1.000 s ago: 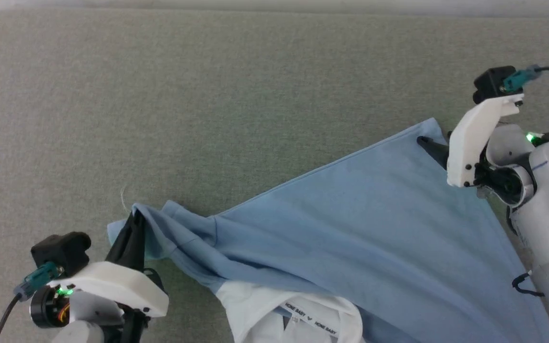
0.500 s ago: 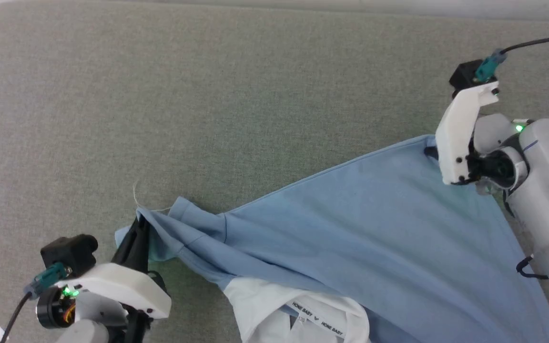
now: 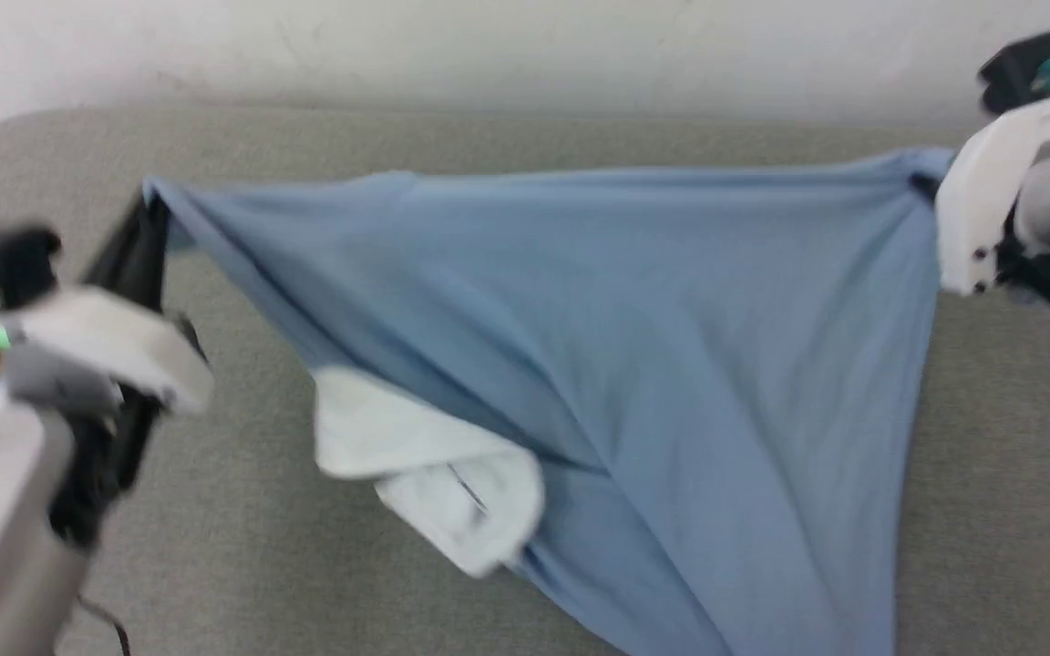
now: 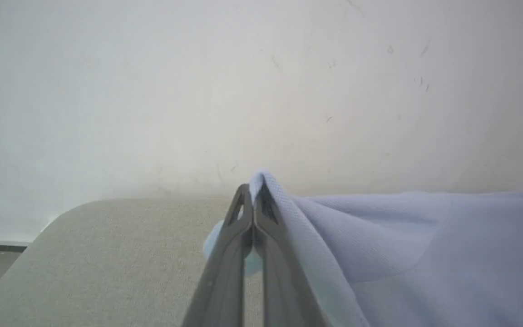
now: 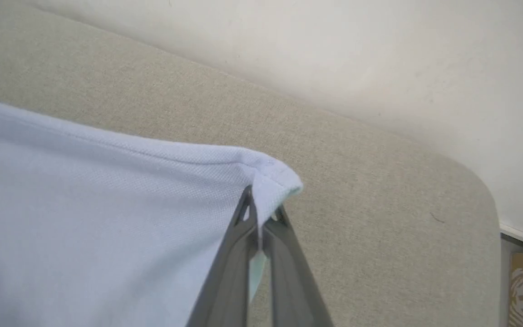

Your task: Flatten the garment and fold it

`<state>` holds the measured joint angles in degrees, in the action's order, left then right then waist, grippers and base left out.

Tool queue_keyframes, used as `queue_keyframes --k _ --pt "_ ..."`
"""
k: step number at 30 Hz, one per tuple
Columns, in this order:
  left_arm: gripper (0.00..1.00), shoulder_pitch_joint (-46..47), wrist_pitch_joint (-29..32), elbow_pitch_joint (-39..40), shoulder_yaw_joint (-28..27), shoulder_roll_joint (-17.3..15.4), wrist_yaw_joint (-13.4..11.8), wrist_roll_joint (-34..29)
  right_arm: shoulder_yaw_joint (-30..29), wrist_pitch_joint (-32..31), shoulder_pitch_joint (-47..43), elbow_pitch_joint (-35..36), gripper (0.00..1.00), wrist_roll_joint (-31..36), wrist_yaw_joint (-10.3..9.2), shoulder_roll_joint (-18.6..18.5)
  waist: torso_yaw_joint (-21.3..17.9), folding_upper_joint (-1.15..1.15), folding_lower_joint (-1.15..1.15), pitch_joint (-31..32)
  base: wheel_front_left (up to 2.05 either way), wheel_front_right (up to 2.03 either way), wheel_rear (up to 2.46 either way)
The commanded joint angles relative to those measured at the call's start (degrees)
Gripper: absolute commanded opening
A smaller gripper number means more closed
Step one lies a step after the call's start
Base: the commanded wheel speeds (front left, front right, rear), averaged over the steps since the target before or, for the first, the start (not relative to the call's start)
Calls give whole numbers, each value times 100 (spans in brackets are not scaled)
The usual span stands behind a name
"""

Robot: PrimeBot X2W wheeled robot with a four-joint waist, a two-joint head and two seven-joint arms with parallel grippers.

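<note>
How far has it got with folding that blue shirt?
Early on. Done: the left claw and right claw are each clamped on a corner of the shirt. In hand: the shirt is stretched between them over the grey surface, its white collar sagging and crumpled. Left: laying it flat, then every fold; none shows yet.

The head camera looks down from above and behind the left pincer (image 3: 148,217) and right pincer (image 3: 927,186). Each wrist camera sits close behind its own pincer, facing the wall (image 4: 261,68) beyond. All share the garment (image 3: 625,319) between them.
</note>
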<state>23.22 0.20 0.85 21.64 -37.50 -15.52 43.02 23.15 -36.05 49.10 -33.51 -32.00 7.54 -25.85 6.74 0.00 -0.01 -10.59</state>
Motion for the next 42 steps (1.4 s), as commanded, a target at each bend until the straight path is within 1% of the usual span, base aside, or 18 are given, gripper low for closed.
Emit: queue_keyframes --k 1,4,6,9,11,18,23,27,32,37,42 --pt "0 398 64 -238 -1 -26 108 -68 -119 82 162 -58 0 151 -5 -28 -244 0 1 173 0 0 0" --pt "0 1261 88 -955 71 87 365 -171 -362 260 529 -194 0 488 -5 71 -407 0 1 105 0 0 0" --pt "0 1856 -1 -1486 81 183 504 -261 -563 458 845 -310 0 703 -5 176 -514 0 1 4 0 0 0" --pt "0 2774 -221 -2285 80 310 679 -433 -829 917 1392 -440 0 1058 -5 326 -672 0 1 -194 0 0 0" --pt "0 3366 -409 -2696 55 340 753 -565 -963 1293 1789 -525 0 1269 -5 405 -754 0 1 -344 0 0 0" --pt "0 5300 -901 -3548 96 389 949 -1046 -1340 2557 3155 -728 0 1792 -5 460 -833 0 1 -940 0 0 0" --pt "0 6173 -1102 -4024 202 465 1081 -1269 -1317 3056 3759 -965 0 1891 -5 492 -800 0 1 -1262 0 0 0" --pt "0 6358 -1226 -4411 239 555 1193 -1275 -1134 3297 3896 -1242 0 1860 -5 560 -767 0 1 -1458 0 0 0" --pt "0 6124 -1348 -4884 282 707 1367 -1183 -794 3483 3724 -1660 0 1628 -5 706 -722 0 1 -1626 0 0 0" --pt "0 5549 -1436 -5257 234 924 1566 -945 -318 3669 3230 -1945 0 1223 -5 859 -664 0 1 -1605 0 0 0" --pt "0 4507 -1500 -5309 83 1067 1720 -670 127 3950 2341 -1824 0 653 -5 764 -575 0 1 -1272 0 0 0"
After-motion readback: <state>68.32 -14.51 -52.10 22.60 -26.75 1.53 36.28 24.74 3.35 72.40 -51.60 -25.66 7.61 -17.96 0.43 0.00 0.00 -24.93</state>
